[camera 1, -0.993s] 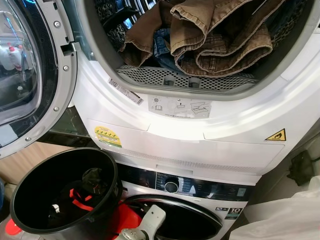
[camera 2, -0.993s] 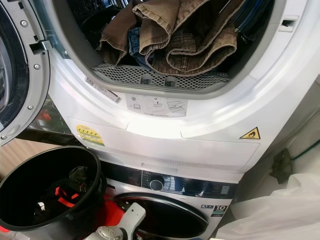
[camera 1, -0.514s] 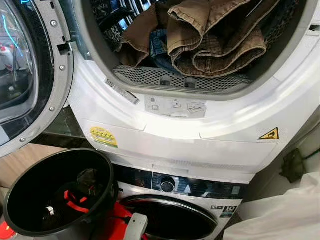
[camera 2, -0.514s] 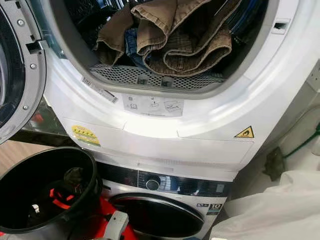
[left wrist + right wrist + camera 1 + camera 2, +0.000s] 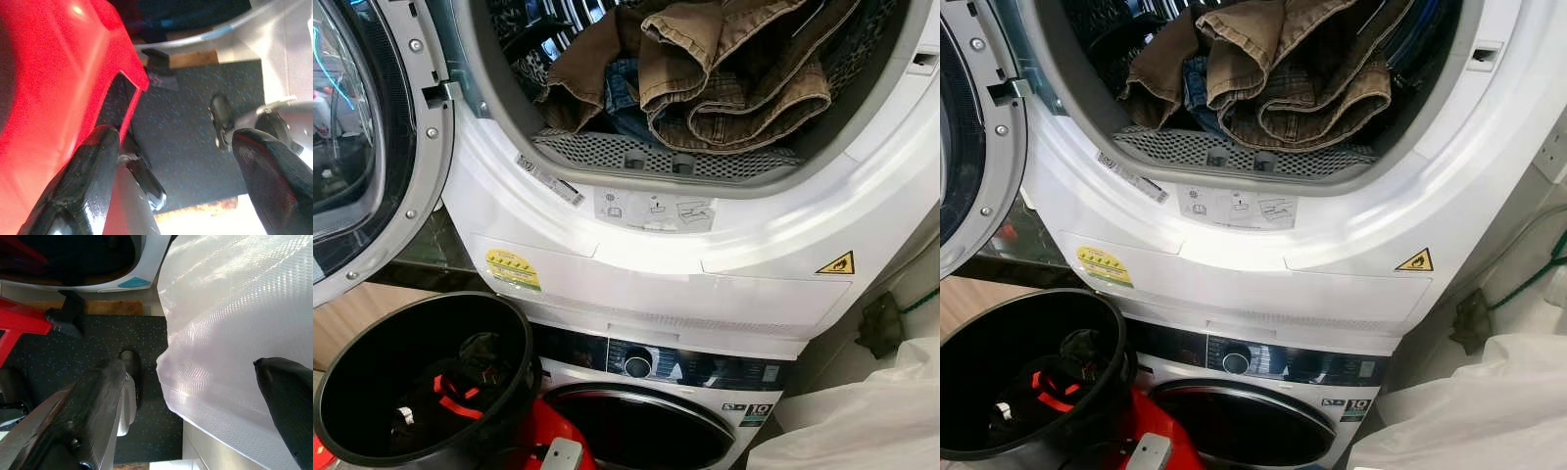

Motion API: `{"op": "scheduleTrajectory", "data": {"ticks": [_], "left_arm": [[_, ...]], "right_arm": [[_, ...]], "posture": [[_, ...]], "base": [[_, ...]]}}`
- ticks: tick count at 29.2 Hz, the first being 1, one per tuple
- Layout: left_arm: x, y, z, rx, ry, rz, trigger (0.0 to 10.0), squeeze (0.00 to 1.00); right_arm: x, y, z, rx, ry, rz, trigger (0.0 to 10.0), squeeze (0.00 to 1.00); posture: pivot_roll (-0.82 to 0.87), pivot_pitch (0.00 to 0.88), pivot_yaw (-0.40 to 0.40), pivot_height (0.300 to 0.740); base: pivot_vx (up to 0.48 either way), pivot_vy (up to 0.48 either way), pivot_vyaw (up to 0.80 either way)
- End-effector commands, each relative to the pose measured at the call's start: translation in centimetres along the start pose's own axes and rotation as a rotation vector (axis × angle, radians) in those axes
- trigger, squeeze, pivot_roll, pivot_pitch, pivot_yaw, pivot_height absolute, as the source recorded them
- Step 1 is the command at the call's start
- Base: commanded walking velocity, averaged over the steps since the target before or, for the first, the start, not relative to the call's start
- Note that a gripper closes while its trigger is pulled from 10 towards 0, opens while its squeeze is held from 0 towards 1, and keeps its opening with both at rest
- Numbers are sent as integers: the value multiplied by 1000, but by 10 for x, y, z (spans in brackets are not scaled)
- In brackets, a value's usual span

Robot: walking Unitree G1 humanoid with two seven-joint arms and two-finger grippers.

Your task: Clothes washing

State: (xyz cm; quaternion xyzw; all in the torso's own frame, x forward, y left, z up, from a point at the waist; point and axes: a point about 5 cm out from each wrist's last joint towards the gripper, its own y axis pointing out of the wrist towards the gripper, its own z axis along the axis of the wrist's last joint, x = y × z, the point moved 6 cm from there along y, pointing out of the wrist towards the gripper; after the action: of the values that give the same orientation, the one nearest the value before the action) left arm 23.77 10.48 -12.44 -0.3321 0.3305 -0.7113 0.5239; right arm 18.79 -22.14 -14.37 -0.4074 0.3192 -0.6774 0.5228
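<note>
We find the left tool (image 5: 171,181) hanging low with its two black fingers (image 5: 90,171) spread and nothing between them; it hangs above dark speckled floor matting (image 5: 190,127), just beside a red plastic body (image 5: 54,83). The right tool (image 5: 195,416) likewise has its fingers spread and empty, over the same matting, with a translucent white plastic bag (image 5: 230,328) between them in its wrist view.

Outward, we record a white front-loading washing machine (image 5: 685,411) with a dark round door, and stacked on it a white tumble dryer (image 5: 705,255) whose round glass door (image 5: 362,147) stands swung open to the left. The brown corduroy and blue denim clothes (image 5: 705,78) lie heaped inside the dryer drum, at its front lip above the perforated lint grille (image 5: 656,155). A round black plastic bucket (image 5: 372,441) stands left of the washing machine, holding dark items with red strapping.
</note>
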Motion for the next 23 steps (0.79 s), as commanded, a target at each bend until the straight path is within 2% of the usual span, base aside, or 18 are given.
{"op": "scheduleTrajectory", "data": {"ticks": [1,5,18,23], "left_arm": [[-2,0,0,5,-7,15,10000,0],[-1,0,0,2,-8,17,10000,0],[-3,0,0,5,-12,24,10000,0],[-5,-1,-4,6,-35,35,10000,0]], "right_arm": [[-4,0,1,8,1,9,10000,0],[-4,0,5,17,8,10,10000,0],[11,1,18,76,68,-2,10000,0],[18,1,9,61,122,-3,10000,0]], "posture": [[-242,0,9,740],[-250,0,11,740],[-228,0,4,740],[-210,0,-3,740]], "base": [[0,0,0],[0,0,0],[0,0,0],[0,0,0]]}}
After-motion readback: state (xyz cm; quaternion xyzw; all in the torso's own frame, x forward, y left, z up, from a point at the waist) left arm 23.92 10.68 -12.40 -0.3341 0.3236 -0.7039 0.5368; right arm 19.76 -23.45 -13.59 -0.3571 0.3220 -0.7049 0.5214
